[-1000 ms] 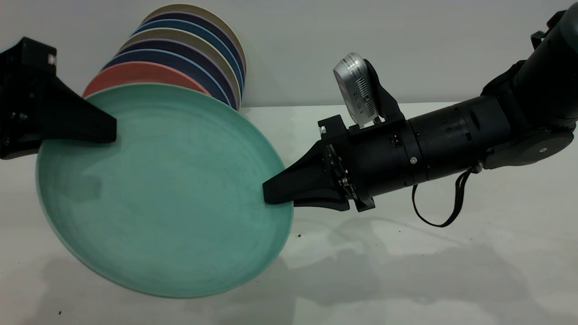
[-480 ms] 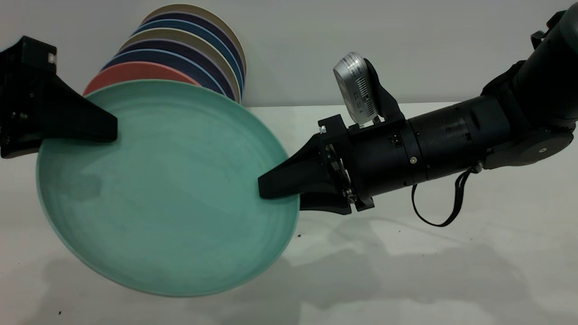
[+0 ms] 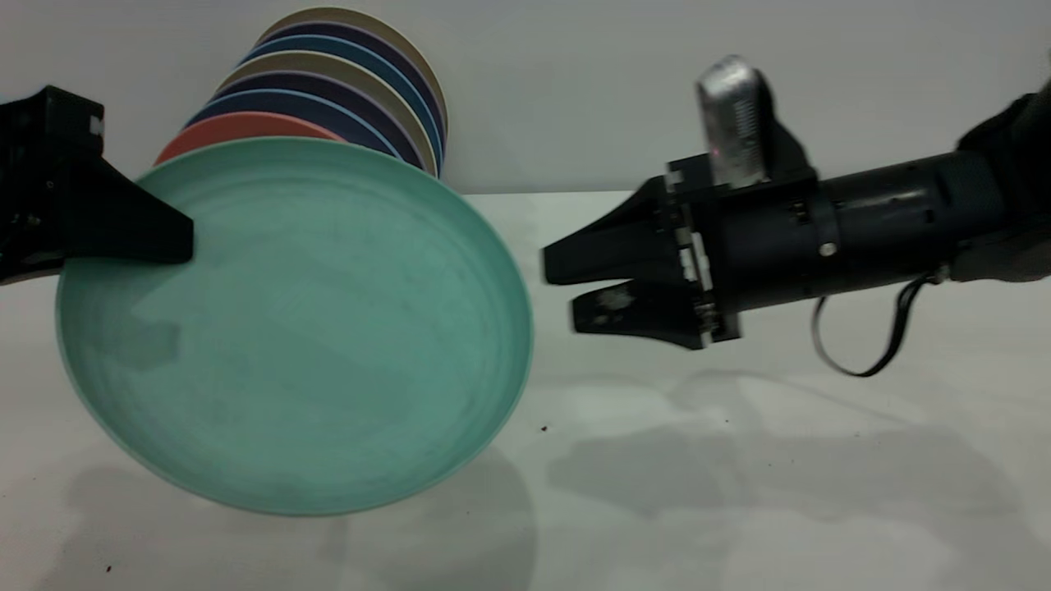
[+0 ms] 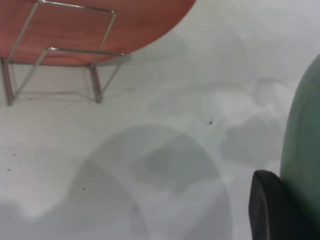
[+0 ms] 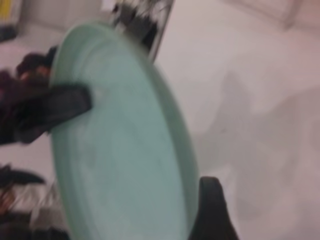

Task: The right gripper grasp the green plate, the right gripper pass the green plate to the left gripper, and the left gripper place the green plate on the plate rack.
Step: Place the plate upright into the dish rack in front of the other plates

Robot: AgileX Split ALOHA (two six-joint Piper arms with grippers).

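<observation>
Two tools frame your exterior view, one at each side. Your left tool (image 3: 176, 242) reaches in from the upper left edge, its dark finger clamped on the upper left rim of the green plate (image 3: 296, 328); the left wrist view shows a black finger (image 4: 272, 207) pressed against the plate's edge (image 4: 302, 150). The plate hangs tilted above the white surface (image 3: 780, 460), face toward the camera, filling the left half of the frame with its shadow beneath it.

Your right tool (image 3: 558, 291) sits at centre right, its arm stretched nearly level from the right edge, the silver cylinder (image 3: 731, 123) standing on top. Its two fingers are spread apart with a clear gap between them and hold nothing; their tips are just beside the plate's right rim, not touching it. In the right wrist view the plate (image 5: 120, 150) stands edge-on ahead of that tool, with the left tool's finger (image 5: 60, 107) gripping its far rim.

Behind the green plate, at upper left, a row of plates (image 3: 345, 107) stands upright, the salmon-pink plate (image 3: 238, 131) nearest. The left wrist view shows the plate rack (image 4: 60, 55), its wire loops in front of the pink plate (image 4: 140, 25).
</observation>
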